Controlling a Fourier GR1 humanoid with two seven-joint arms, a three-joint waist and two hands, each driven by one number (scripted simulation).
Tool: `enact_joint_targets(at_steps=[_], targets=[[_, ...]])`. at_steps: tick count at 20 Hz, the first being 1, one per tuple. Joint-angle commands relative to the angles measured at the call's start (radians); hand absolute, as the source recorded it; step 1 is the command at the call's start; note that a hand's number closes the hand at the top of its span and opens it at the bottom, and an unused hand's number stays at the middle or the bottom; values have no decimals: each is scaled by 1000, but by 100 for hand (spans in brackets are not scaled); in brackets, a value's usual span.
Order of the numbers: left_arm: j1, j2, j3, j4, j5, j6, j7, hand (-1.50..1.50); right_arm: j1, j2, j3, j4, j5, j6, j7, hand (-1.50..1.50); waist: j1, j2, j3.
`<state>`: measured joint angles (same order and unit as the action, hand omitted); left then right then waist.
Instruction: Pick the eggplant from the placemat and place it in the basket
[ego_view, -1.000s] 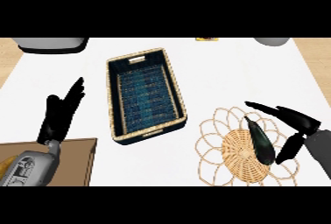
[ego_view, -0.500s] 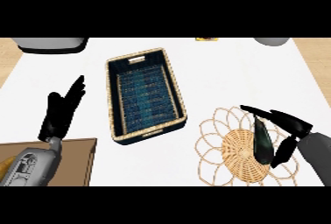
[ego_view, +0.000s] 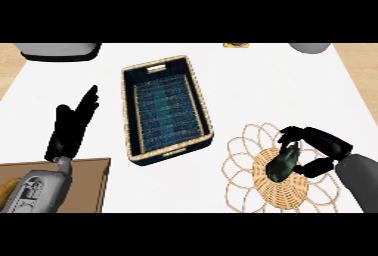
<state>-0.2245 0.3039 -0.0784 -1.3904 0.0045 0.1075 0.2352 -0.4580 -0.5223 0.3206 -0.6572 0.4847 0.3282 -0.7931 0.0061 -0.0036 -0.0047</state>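
A dark eggplant (ego_view: 283, 163) lies on the round wicker placemat (ego_view: 284, 192) at the lower right. My right hand (ego_view: 319, 147) is curled round the eggplant, fingers over its upper end and thumb beneath its right side. The woven basket (ego_view: 166, 114) with a dark blue lining stands left of the placemat, long side running away from me, with nothing inside. At the left, my left hand (ego_view: 71, 125) rests open, fingers pointing up, beside the basket.
A brown wooden board (ego_view: 88, 180) lies at the lower left under my left forearm. A grey bowl-like object (ego_view: 59, 50) sits at the far left, another grey one (ego_view: 310, 47) at the far right, and a small yellow item (ego_view: 236, 45) at the back.
My right hand has closed in on the eggplant, fingers curling from spread above it to wrapped round it. The eggplant has turned noticeably. The left hand stayed put.
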Motion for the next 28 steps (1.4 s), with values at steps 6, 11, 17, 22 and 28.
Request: enact_joint_targets(at_steps=[6,11,17,22,28], targets=[[-25,-6,-18,15,-4,-34,11,0,-192,306,107,-102,186,-212,494,150,66,-22,-14],[-35,-10,-38,23,-15,-45,7,0,-316,477,175,-92,300,-254,794,150,111,-20,-16],[-70,-46,-71,30,-10,-62,9,0,-486,520,268,-141,349,-272,1151,150,163,-12,-6],[-108,-71,-101,38,-22,-71,11,0,-535,521,243,-245,175,-363,1365,150,215,11,2],[-140,-88,-109,58,-22,-76,19,0,-700,522,216,-387,45,-562,1587,150,231,5,1]])
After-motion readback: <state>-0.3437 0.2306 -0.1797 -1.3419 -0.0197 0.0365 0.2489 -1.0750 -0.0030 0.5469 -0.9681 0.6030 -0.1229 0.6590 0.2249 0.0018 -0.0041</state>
